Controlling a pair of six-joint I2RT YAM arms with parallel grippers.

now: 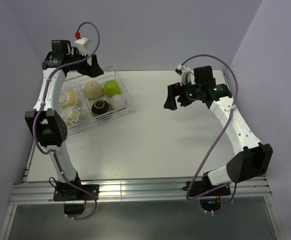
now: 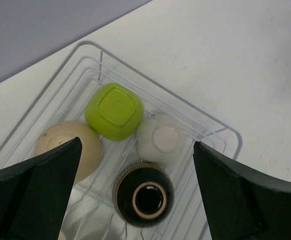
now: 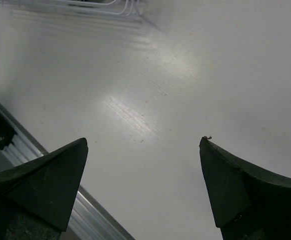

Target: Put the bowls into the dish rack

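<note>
The dish rack point(image 1: 124, 90) sits at the far left of the bench point(image 1: 160, 145), its long axis running across it and skewed so the right end lies farther back. The six bowls lie inside in two rows of three. The lime-green bowl point(image 2: 114, 110), white bowl point(image 2: 159, 140), dark brown bowl point(image 2: 144, 194) and tan bowl point(image 2: 68, 147) are turned bottom-up. The left claw point(image 2: 137, 147) hangs above them, spread wide and holding nothing, while the right claw point(image 3: 143, 142), equally wide and empty, points down at bare bench well apart from the rack.

White table point(image 1: 150, 145), pale lavender walls point(image 1: 150, 30) behind and beside, aluminium rail point(image 1: 145, 190) along near edge
</note>
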